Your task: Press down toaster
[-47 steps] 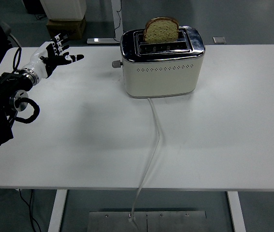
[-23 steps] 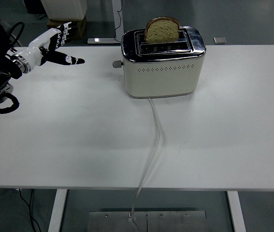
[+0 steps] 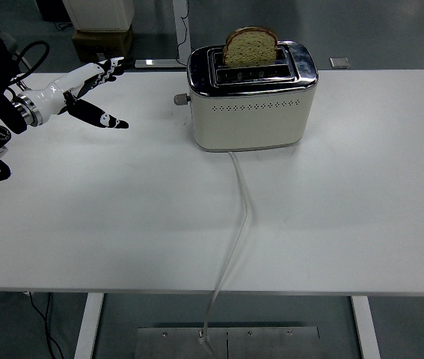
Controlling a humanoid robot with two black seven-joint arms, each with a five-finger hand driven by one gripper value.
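Observation:
A cream and chrome toaster stands at the back middle of the white table. A slice of brown bread sticks up out of its slot. Its lever knob juts from the left end, still high. My left hand hovers over the table's back left, well left of the lever, with its fingers spread and nothing in them. The thumb points down and right. My right arm is out of sight.
A white power cord runs from the toaster's front down across the table and over the near edge. A cardboard box and a table leg base stand on the floor behind.
My left arm has drawn back toward the left edge, then turned with its fingers stretched toward the toaster. Toaster and bread are unmoved.

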